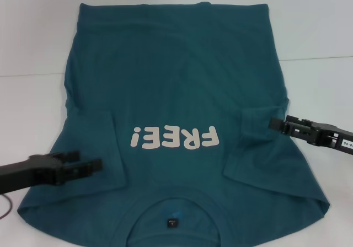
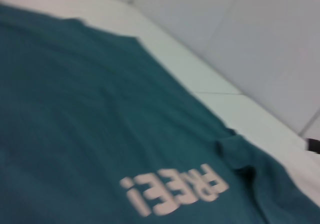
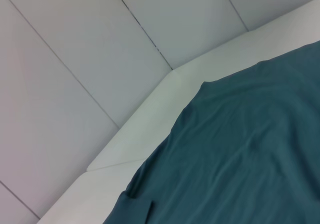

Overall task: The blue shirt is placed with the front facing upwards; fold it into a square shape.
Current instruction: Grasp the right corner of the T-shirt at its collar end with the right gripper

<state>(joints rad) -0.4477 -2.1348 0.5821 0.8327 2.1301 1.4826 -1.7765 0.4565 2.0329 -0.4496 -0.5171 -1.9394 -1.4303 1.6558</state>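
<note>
Blue shirt (image 1: 176, 81) lies flat between left tool (image 1: 91, 167), fingers spread, and right tool (image 1: 278, 124), grip open

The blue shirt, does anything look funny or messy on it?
A little. The blue shirt lies front up on the white table, but both sleeves are folded inward onto the chest, and the one by the right gripper looks bunched and wrinkled. The left gripper is over the other sleeve. No tears or stains show.

Head camera overhead, both wrist cameras low, close, sharing the blue shirt (image 1: 176, 109)
</note>
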